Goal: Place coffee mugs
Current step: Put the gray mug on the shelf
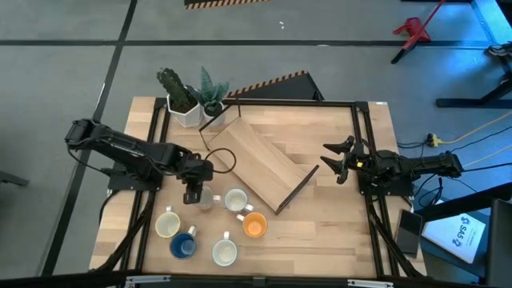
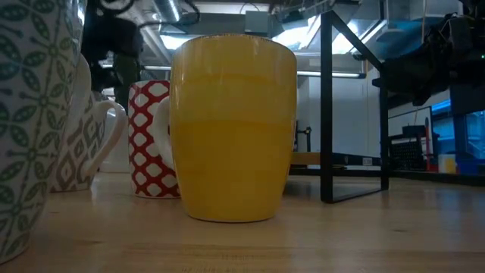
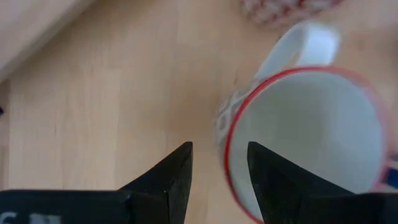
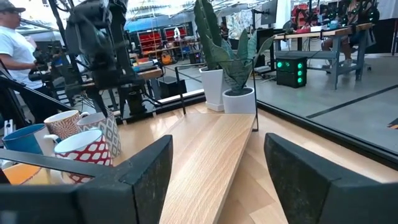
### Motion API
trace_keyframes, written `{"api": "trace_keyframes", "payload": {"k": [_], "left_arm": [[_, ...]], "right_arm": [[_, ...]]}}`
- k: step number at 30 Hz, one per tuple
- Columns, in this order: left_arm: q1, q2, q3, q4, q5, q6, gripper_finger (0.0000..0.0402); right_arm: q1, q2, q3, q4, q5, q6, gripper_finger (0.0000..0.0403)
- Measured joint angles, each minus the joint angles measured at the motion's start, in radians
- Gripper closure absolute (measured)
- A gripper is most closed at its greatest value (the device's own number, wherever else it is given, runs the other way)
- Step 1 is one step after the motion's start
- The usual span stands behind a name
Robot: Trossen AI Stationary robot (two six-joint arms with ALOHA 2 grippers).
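Left jaws [image 1: 194,194] spread, hanging just over the red-rimmed mug [image 3: 305,137], one finger [image 3: 168,180] outside the wall, the other finger [image 3: 280,180] over the rim toward the inside; not yet pinching. Mug handle pointing away from the wrist. In the high view that mug [image 1: 206,198] sits at 9 o'clock from desk centre, just beside the long wooden tray [image 1: 260,164], which lies aslant across the middle.

To grip well: best to lower straight down so the wall sits between the fingers, close firmly on the rim, lift clear before swinging toward the tray. Worth keeping away from the handle side and from the neighbouring mug touching close by at 3 o'clock, a white one [image 1: 234,200].

Around it, the rest of the cluster toward 6 o'clock on the desk [image 1: 336,232]: orange mug [image 1: 254,226], blue mug [image 1: 183,246], cream mug [image 1: 167,225], another white mug [image 1: 225,254]. None on the tray yet, so the placing looks barely begun.

Right jaws [image 1: 334,162] spread wide and empty, waiting at 3 o'clock near the tray's end. Two potted plants [image 1: 192,98] at 11 o'clock, right beside the tray's far left end. A person [image 4: 15,43] beyond the desk in the right wrist view.
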Motion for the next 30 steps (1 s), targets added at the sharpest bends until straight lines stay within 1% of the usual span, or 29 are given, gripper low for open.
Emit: {"api": "trace_keyframes", "payload": {"k": [3,5,7,9,10,15,18,21,25,30], "left_arm": [[0.001,0.029,-0.024,0.001,0.001,-0.017,0.0262],[0.001,0.041,-0.032,-0.001,0.001,-0.024,0.0282],[0.000,0.045,-0.033,0.000,-0.005,-0.034,0.0318],[0.001,0.045,-0.033,-0.001,-0.027,-0.060,0.0367],[0.000,0.045,-0.033,-0.006,-0.031,-0.072,0.0380],[0.007,0.042,-0.005,-0.052,-0.082,-0.203,0.0384],[0.031,0.042,0.054,-0.121,-0.115,-0.291,0.0384],[0.070,0.042,0.132,-0.194,-0.139,-0.329,0.0384],[0.138,0.041,0.247,-0.195,-0.190,-0.319,0.0384],[0.269,0.081,0.337,-0.175,-0.221,-0.169,0.0384]], "right_arm": [[0.000,0.000,0.000,0.000,0.000,0.000,0.0162],[0.000,0.000,0.000,0.000,0.000,0.000,0.0162],[0.001,0.000,0.000,0.000,0.000,0.000,0.0162],[0.001,0.000,0.000,0.000,0.000,0.000,0.0162],[0.001,0.000,0.000,0.000,0.000,0.000,0.0162],[0.000,0.000,0.000,0.000,0.000,0.000,0.0162],[0.000,0.000,0.000,0.000,0.000,0.000,0.0162],[0.000,0.000,0.000,0.000,0.000,0.010,0.0162],[0.000,0.000,0.000,0.000,0.000,0.010,0.0162],[0.000,0.000,0.000,0.000,0.000,0.010,0.0162]]}}
